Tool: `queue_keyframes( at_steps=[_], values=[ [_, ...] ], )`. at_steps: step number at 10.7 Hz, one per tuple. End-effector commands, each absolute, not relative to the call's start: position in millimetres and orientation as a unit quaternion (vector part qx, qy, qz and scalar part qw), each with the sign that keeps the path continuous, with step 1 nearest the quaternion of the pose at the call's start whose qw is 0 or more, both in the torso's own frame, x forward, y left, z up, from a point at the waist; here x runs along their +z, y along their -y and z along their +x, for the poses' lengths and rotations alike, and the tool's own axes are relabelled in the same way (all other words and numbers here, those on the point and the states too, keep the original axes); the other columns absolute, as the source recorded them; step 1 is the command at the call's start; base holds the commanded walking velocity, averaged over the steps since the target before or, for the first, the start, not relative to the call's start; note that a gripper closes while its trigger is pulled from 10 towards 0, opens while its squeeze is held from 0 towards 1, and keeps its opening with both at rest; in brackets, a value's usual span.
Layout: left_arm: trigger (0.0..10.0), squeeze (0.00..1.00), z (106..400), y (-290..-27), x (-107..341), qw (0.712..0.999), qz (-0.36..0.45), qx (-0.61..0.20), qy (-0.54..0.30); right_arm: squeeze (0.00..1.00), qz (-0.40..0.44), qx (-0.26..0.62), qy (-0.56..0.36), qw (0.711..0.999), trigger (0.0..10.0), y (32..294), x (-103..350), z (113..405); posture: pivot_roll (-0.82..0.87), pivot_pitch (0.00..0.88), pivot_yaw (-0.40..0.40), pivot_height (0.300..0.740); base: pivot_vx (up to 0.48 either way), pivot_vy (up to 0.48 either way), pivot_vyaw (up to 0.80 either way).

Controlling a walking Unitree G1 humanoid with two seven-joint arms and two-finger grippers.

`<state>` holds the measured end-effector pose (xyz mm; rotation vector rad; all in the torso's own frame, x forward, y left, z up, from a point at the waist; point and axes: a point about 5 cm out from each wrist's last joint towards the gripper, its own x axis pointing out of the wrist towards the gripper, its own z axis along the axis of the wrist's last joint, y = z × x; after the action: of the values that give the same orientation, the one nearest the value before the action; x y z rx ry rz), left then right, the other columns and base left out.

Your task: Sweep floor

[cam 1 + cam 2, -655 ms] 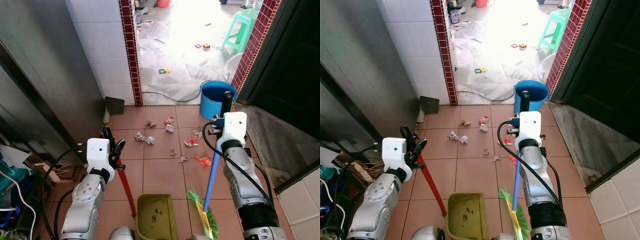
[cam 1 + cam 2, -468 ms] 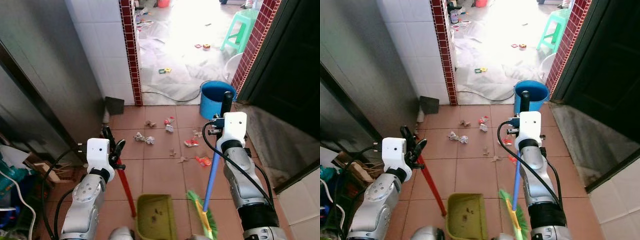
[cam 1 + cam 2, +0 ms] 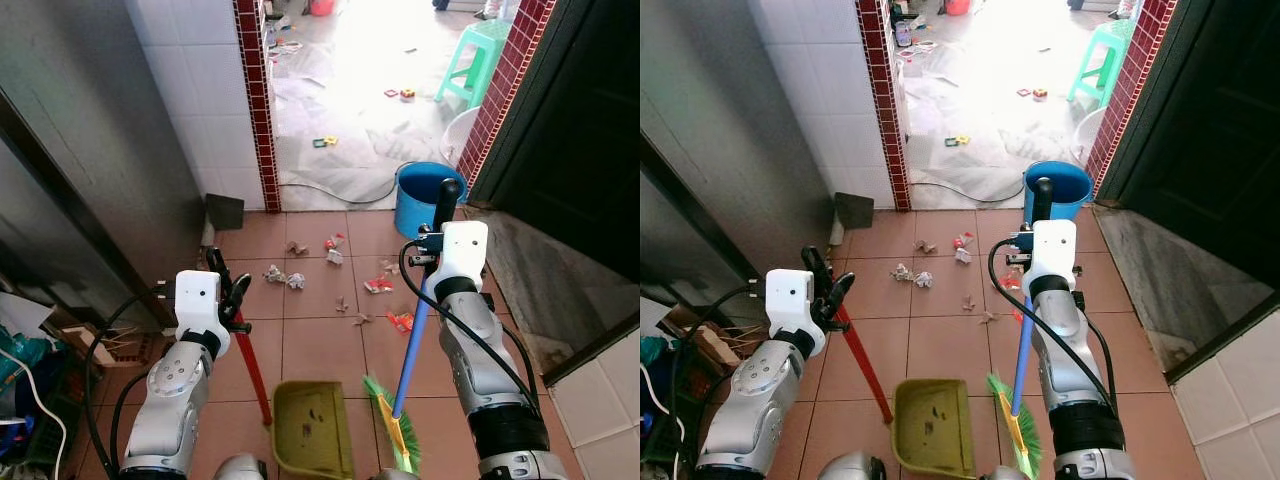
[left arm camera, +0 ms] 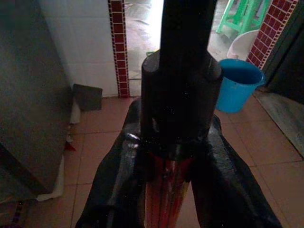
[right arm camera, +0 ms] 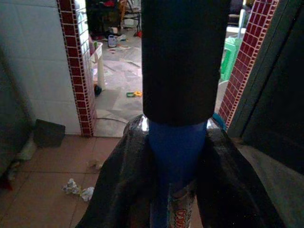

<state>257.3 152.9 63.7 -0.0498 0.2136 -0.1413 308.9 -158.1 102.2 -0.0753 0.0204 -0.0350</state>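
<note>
The broom (image 3: pixel 402 372), low centre-right, has its green bristles nearer the yellow dustpan (image 3: pixel 312 432) than before. The right gripper (image 3: pixel 437 235) clamps its blue handle; the left gripper (image 3: pixel 228 300) clamps the dustpan's red handle (image 3: pixel 251 366). Litter (image 3: pixel 345 280) lies unswept mid-frame.

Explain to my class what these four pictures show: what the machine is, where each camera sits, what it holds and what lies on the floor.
This is a humanoid robot with two silver arms. The two wide pictures come from cameras in its head, looking down. The two dark close-ups come from cameras on its wrists, looking along its black fingers. The left gripper is shut on the red handle of a green dustpan. The right gripper is shut on the blue handle of a green broom. Crumpled paper scraps lie on the brown tiled floor, with a blue bucket beyond.
</note>
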Motion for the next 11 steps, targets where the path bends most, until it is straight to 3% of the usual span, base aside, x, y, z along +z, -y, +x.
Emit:
queue_keyframes(
  at_steps=[1,5,9,11],
  values=[
    [10.0,0.00,264,-155,74,0.994,-0.022,-0.069,-0.079,0.00,-0.032,-0.014,0.005,0.999,10.0,157,109,314,-0.08,0.004,0.035,0.740,0.000,0.000,-0.51],
    [10.0,0.00,264,-153,75,0.994,-0.024,-0.073,-0.074,0.00,-0.040,-0.005,0.011,0.999,10.0,154,112,315,-0.08,0.005,0.030,0.740,0.235,0.273,-0.75],
    [10.0,0.00,266,-151,77,0.995,-0.014,-0.072,-0.064,0.00,-0.060,0.009,0.028,0.998,10.0,152,119,318,-0.09,0.003,0.027,0.740,0.335,0.338,0.00],
    [10.0,0.00,267,-148,78,0.995,-0.012,-0.078,-0.061,0.00,-0.077,0.009,0.043,0.996,10.0,152,125,321,-0.09,0.003,0.032,0.740,0.469,0.000,0.00]
  ],
)
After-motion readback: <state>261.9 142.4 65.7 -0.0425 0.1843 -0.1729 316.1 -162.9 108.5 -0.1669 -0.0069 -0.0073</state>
